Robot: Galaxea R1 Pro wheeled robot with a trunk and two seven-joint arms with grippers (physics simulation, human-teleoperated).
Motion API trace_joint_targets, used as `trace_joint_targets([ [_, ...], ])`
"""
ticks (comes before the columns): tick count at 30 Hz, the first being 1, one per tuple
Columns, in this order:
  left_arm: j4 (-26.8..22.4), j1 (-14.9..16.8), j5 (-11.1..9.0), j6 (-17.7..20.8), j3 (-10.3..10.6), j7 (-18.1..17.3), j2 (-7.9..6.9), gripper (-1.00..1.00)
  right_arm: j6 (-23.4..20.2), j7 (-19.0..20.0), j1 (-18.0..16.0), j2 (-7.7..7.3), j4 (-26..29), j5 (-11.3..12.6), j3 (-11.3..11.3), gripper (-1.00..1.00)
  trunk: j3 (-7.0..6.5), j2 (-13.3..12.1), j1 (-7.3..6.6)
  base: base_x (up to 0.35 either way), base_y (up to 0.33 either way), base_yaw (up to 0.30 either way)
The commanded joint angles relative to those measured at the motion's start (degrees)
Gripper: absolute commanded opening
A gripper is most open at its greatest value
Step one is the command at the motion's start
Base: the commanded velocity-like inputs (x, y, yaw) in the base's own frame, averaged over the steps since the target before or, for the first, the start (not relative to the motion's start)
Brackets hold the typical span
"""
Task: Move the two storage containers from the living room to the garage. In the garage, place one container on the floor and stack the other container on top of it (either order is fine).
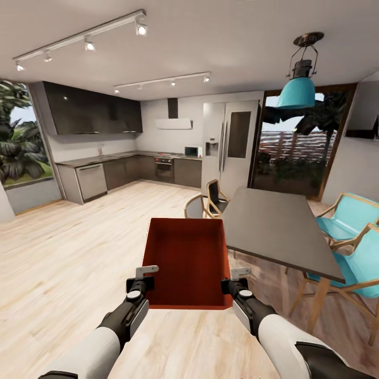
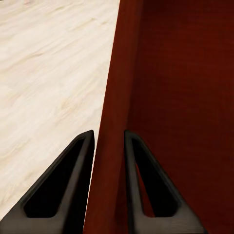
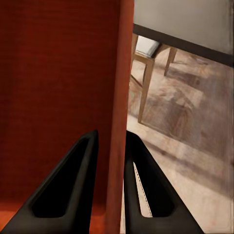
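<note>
Storage container [image 2: 170,97] ran past the frame edges in both wrist views. Right blue chair [image 1: 363,263] was cut by the head view's edge. Microwave [image 1: 192,151] detail was too small to read.

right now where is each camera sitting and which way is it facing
Head view: from the robot's head, forward and down over both forearms holding the storage container, toward the dining table and the kitchen; left claw and right claw show.
Left wrist view: along the left claw, clamped on a container wall above wood floor.
Right wrist view: along the right claw, clamped on the opposite wall, table beyond.
All three share the container.
</note>
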State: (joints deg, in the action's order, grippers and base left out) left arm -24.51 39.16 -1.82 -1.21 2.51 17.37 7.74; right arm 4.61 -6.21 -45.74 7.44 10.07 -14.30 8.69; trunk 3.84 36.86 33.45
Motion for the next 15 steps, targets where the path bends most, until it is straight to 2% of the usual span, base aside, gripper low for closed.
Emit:
trace_joint_targets([
  [1,-0.19,0.07,0.86,-4.59,-0.58,1.27,-1.5,-1.0,0.23,-0.12,-0.05,0.03,-0.22,-0.29,1.94,-1.0,0.11,0.1,0.02,0.0,0.0,-0.283],
  [15,-0.19,0.05,0.86,-4.59,-0.58,1.27,-1.5,-1.0,0.23,-0.12,-0.05,0.02,-0.22,-0.29,1.94,-1.0,0.11,0.1,0.02,0.0,0.0,-0.283],
])
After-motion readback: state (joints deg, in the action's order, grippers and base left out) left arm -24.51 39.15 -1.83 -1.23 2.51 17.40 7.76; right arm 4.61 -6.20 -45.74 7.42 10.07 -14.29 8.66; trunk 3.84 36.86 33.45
